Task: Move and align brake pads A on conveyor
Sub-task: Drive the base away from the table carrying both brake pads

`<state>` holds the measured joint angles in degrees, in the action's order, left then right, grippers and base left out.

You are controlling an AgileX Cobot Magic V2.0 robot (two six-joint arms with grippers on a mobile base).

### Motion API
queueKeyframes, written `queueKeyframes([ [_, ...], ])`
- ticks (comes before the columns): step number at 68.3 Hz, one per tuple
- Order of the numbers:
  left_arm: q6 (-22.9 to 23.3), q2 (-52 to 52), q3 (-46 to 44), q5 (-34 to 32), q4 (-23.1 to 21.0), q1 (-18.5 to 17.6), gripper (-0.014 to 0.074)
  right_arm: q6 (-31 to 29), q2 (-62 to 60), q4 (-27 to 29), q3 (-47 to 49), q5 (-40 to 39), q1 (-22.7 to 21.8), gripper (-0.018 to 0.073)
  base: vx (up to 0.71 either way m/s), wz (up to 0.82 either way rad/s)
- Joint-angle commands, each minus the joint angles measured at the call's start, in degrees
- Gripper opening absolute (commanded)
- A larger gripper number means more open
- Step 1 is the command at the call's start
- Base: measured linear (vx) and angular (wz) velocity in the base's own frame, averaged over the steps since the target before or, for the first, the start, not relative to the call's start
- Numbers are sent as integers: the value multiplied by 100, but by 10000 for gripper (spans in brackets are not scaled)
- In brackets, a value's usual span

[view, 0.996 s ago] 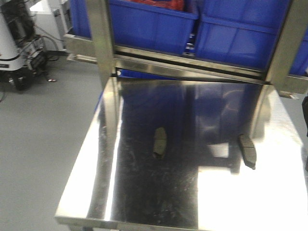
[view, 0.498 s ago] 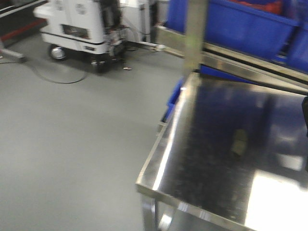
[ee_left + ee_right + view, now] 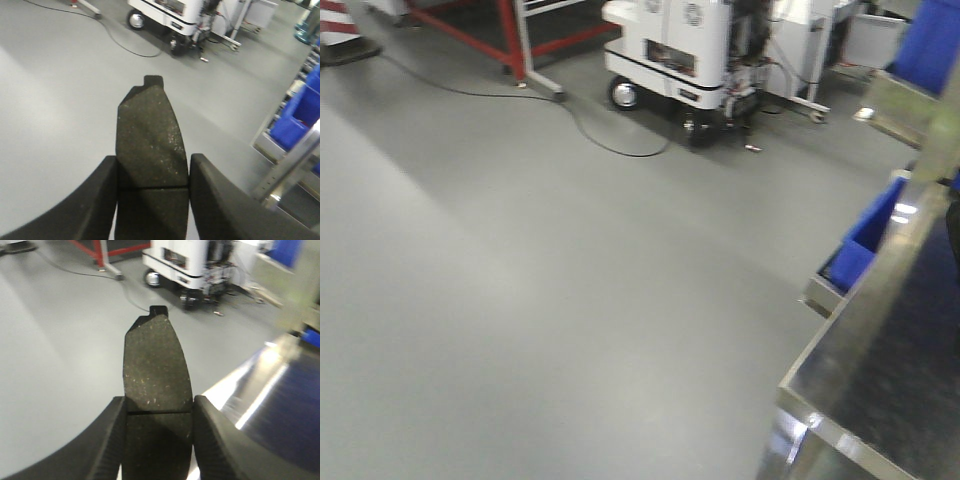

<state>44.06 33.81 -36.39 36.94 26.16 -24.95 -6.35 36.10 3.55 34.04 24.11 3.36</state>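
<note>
Left gripper [image 3: 152,172]: clamped on the first brake pad [image 3: 150,125], with one dark finger [image 3: 97,200] pressed against each long edge.
First brake pad: runs lengthwise between the fingers and sticks out past their tips. Its centre groove sits just behind the tips, with grey floor [image 3: 50,100] beyond.
Right gripper [image 3: 159,412]: closed on the second brake pad [image 3: 157,360] in the same way.
Second brake pad: projects forward from the fingertips, with the steel table [image 3: 270,390] edge just to the gripper's right.
White wheeled machine [image 3: 680,45]: well ahead of both grippers.
Red frame [image 3: 510,35]: far ahead-left and blurred; possibly the conveyor's.
</note>
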Motion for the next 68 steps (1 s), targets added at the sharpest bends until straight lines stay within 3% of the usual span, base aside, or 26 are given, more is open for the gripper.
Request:
queueKeyframes([
  [1,5,12,-165,-450,135,-28,181,-39,-7,6,175,-545,2,78,0,58],
  [68,5,12,-165,-450,135,-28,181,-39,-7,6,175,-545,2,78,4,58],
])
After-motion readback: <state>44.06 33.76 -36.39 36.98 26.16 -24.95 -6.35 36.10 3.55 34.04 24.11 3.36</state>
